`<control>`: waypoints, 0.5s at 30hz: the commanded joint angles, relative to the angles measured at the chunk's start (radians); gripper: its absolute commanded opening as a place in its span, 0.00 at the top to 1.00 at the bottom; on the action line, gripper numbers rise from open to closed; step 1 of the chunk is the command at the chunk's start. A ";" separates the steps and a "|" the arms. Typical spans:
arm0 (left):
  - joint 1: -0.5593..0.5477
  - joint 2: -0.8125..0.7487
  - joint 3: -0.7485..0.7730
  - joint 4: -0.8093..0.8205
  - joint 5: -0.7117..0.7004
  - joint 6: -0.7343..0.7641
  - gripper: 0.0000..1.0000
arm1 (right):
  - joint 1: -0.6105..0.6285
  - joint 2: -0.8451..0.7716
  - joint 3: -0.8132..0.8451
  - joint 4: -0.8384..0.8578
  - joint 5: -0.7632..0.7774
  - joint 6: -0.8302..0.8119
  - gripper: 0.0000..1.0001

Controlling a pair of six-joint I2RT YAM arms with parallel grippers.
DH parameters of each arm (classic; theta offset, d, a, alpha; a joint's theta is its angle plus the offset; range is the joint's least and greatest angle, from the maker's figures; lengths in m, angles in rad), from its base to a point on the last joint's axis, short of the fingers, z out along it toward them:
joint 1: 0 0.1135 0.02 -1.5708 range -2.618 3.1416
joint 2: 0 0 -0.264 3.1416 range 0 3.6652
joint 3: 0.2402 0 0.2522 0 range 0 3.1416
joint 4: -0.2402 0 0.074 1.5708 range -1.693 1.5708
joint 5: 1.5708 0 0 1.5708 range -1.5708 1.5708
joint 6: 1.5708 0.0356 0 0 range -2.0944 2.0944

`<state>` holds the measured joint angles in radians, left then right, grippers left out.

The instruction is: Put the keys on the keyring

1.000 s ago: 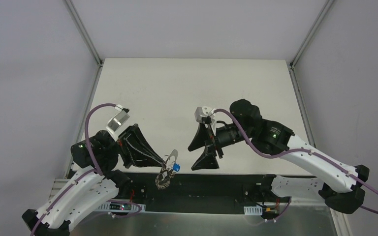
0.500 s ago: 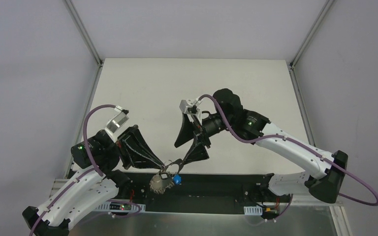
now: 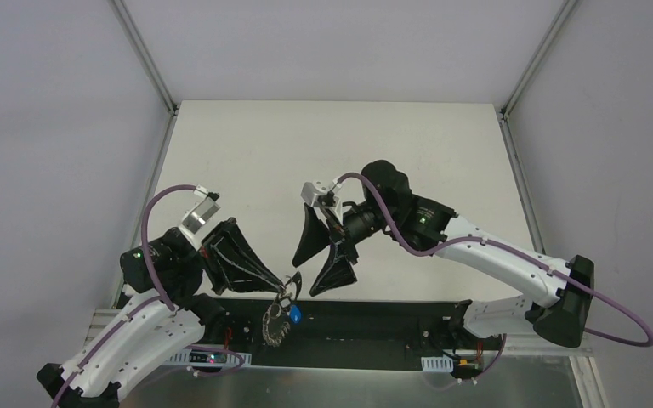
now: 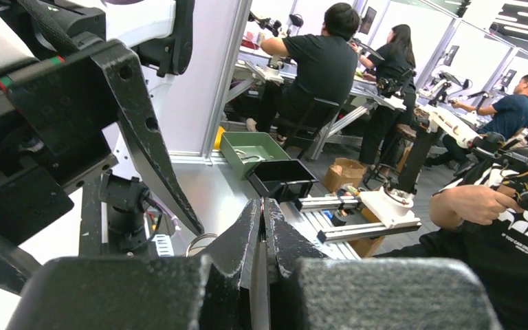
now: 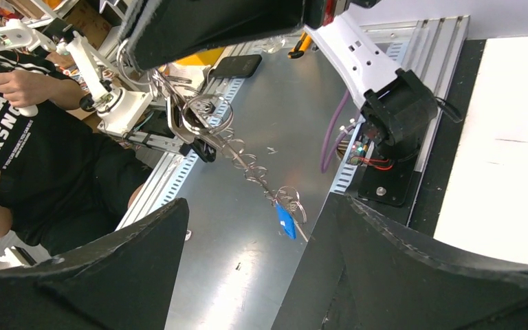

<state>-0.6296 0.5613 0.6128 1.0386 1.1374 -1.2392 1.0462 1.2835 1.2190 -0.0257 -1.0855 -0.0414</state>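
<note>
My left gripper (image 3: pixel 286 284) is shut on the keyring (image 3: pixel 275 321), a bunch of thin wire loops and small silver keys that dangles below it over the table's front edge. A blue-headed key (image 3: pixel 294 314) hangs at the low end of the bunch. In the right wrist view the keyring (image 5: pixel 192 118) trails down to the blue-headed key (image 5: pixel 285 221), which hangs between my right gripper's spread fingers. My right gripper (image 3: pixel 304 278) is open, close beside the left fingertips, touching nothing. In the left wrist view the left gripper (image 4: pixel 262 203) has its jaws pressed together, with a bit of ring wire (image 4: pixel 199 242) showing beside them.
The white table (image 3: pixel 340 144) stretches behind both arms, framed by grey walls. A black strip (image 3: pixel 374 316) and a metal shelf (image 3: pixel 349 387) run along the near edge under the keyring. Beyond the edge, people sit at benches (image 4: pixel 330 62).
My right arm has swung left and stands close to the left fingertips. The keyring bunch still hangs below the left gripper.
</note>
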 commanded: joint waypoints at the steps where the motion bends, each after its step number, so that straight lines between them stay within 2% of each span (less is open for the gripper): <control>1: -0.012 -0.023 0.014 -0.008 -0.060 0.064 1.00 | 0.024 -0.016 -0.013 0.055 -0.021 -0.008 0.18; 10: -0.011 -0.031 0.016 -0.037 -0.073 0.083 1.00 | 0.070 0.002 -0.011 0.099 -0.038 0.011 0.23; 15: -0.012 -0.037 0.016 -0.048 -0.074 0.094 1.00 | 0.087 -0.001 -0.007 0.100 -0.055 0.019 0.33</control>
<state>-0.6296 0.5426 0.6125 0.9627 1.0969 -1.1732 1.1183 1.2884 1.1992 0.0162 -1.0889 -0.0311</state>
